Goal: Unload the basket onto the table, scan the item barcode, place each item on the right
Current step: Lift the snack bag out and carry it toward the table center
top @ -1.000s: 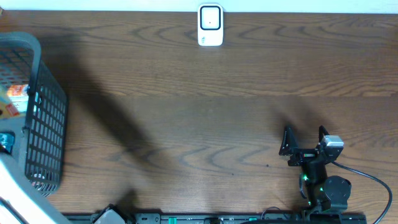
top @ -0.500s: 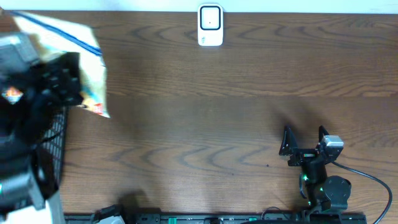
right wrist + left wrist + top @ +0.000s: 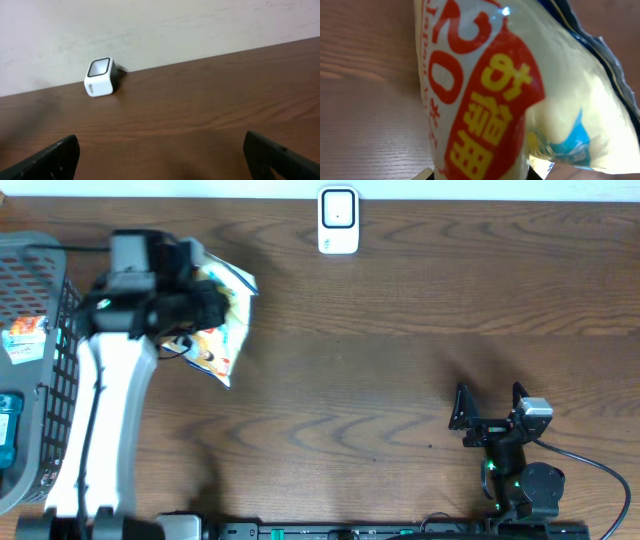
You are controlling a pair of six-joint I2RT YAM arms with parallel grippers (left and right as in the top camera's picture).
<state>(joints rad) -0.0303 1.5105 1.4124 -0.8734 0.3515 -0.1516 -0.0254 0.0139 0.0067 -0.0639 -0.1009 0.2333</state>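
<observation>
Overhead, the left hand [image 3: 205, 308] is clamped on a crinkled snack bag [image 3: 222, 330]. The bag appears to be clear of the counter [image 3: 400, 380], just right of the wire basket [image 3: 40, 250] and well left of the white scanner [image 3: 338, 222] at the far edge. Its long axis runs roughly far-to-near on a slant, with the lower corner toward the near side and printed colours facing the camera above. The right hand [image 3: 490, 396] sits near the front edge, jaws wide and empty.

From the left wrist, the bag fills the frame. Red-and-yellow lettering runs up it, and it is pinched at its lower end. No barcode shows on this face.

From the right wrist, wide-spread fingers [image 3: 55, 155] frame the scanner, whose window tilts up toward the near side.

Done well, the carry would likely bring the bag rightward in front of that window. It would then be turned until the barcode side, probably the back, faces the glass, held flat and steady.
</observation>
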